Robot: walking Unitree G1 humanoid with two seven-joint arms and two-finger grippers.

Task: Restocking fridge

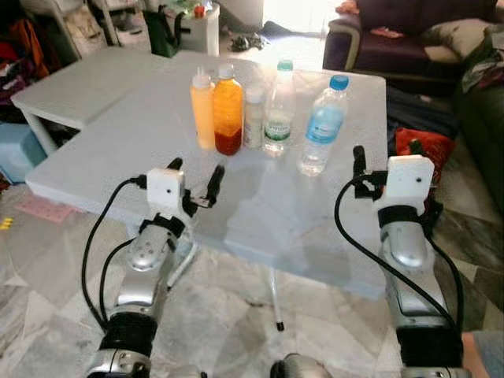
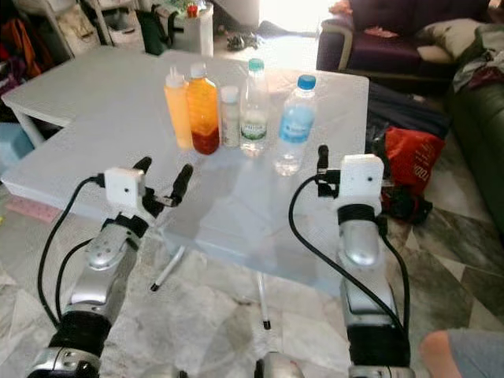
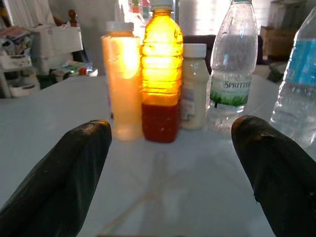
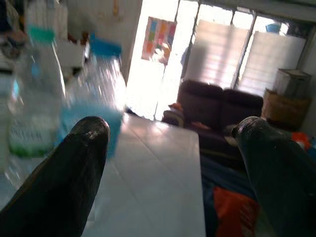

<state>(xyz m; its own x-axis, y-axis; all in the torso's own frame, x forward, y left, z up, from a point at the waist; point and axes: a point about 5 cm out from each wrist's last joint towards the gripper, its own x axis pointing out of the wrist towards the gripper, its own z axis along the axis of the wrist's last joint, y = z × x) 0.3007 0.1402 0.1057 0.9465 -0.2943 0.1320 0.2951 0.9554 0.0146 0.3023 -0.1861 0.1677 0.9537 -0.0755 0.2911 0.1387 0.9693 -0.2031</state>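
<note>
The left gripper (image 1: pixel 195 179), fingers apart, is pointing at the upright row of bottles (image 1: pixel 228 110) straight ahead, while the right gripper (image 4: pixel 168 163), fingers also apart, is hovering beside the blue-capped water bottle (image 1: pixel 323 126).

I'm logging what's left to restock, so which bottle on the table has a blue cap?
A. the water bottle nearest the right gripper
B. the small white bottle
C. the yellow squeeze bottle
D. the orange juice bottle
A: the water bottle with the blue label, standing closest to the right gripper, carries the blue cap.
</note>
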